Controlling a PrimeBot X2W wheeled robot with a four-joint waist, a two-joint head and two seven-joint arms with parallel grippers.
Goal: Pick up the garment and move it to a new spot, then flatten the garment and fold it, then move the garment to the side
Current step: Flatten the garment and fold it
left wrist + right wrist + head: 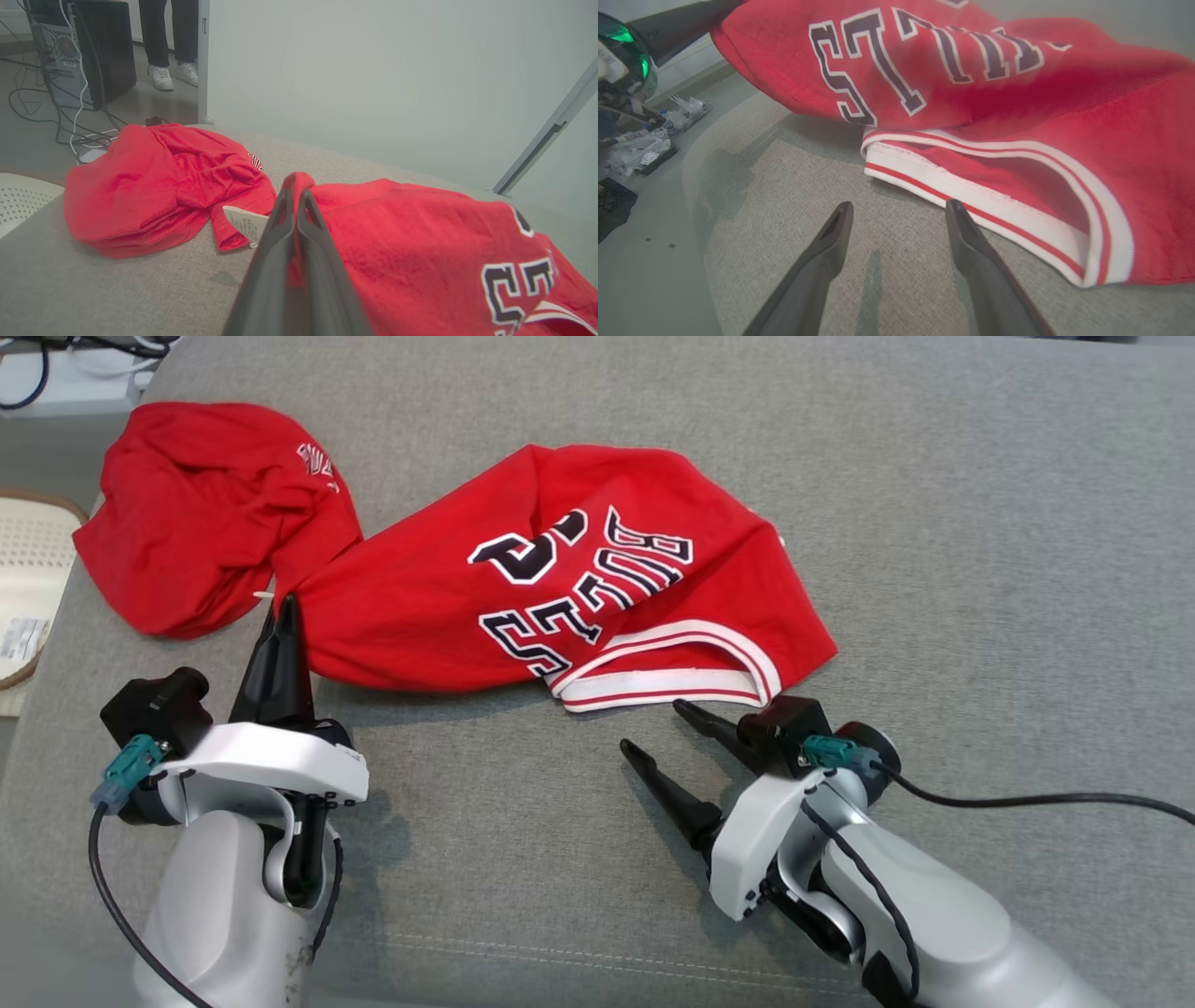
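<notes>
Jersey [560, 588] is lying crumpled on bench [934, 476]; left gripper [285, 605] jaws pinching its fold, right gripper [651, 724] jaws gaping beside its trim.

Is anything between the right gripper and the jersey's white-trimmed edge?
Nothing visible: just bare grey fabric surface lies between the open right gripper and the red jersey's white trim. The left gripper is shut on a jersey fold.
</notes>
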